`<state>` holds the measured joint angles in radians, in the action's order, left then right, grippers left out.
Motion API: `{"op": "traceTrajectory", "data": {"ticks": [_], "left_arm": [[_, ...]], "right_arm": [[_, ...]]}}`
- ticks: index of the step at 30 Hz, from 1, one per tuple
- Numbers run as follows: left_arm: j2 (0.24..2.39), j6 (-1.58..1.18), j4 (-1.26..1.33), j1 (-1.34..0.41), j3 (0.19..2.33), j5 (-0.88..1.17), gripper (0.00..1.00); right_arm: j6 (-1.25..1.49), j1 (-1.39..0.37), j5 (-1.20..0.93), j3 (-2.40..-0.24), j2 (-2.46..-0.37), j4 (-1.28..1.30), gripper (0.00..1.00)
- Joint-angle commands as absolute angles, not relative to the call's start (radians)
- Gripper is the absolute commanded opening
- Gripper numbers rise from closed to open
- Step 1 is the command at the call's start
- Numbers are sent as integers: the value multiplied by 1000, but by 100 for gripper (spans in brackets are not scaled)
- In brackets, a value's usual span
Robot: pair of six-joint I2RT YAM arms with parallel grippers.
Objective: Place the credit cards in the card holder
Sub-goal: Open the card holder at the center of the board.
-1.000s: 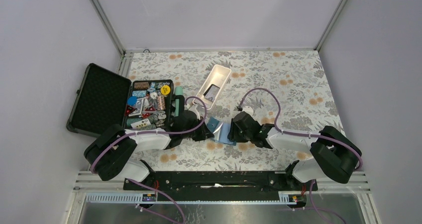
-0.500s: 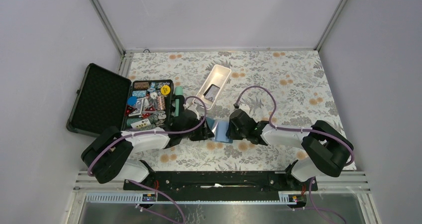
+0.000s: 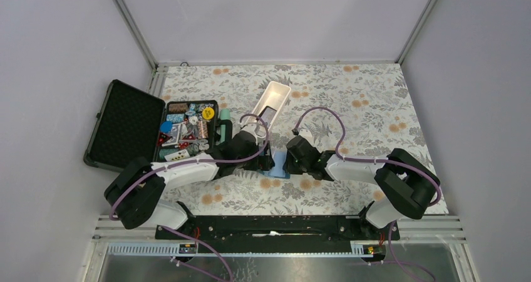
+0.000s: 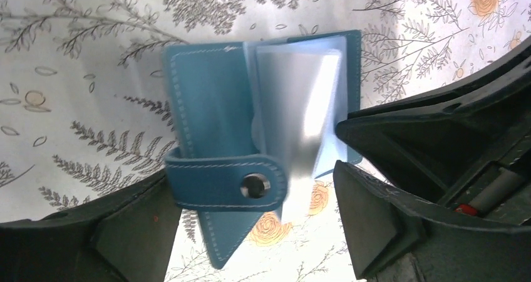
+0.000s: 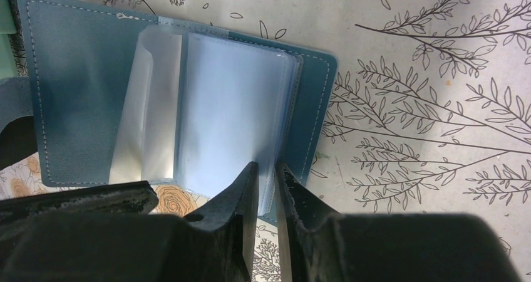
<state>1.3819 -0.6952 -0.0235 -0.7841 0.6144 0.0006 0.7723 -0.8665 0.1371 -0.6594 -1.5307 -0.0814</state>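
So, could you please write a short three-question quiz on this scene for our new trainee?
1. True or false: the card holder lies folded shut.
2. The dark card lies: A in the white tray; B inside the card holder; C between a gripper's jaws.
3. Which gripper has its jaws spread wide over the card holder?
Key: 1 false, it lies open with its clear pages showing; 2 A; 3 the left gripper, while the right gripper has narrow jaws at the pages' edge.
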Motion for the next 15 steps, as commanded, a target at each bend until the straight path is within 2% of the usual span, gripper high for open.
{"op": "traceTrajectory", "data": {"ticks": [1,5,11,15], "left_arm": [[1417,-627,-92,-845,720,-142,90],[1458,-605,-185,-879,773,-245,89],[1458,-603,-255,-891,790,-326,77],[1451,-608,-273,-892,791,-338,75]], "right_arm": [[777,-863,139,-653,-1580,-20,21],[779,-863,139,-655,-1581,-19,21],[779,-864,139,-655,-1589,-18,20],[779,-864,148,-653,-1586,-7,19]]}}
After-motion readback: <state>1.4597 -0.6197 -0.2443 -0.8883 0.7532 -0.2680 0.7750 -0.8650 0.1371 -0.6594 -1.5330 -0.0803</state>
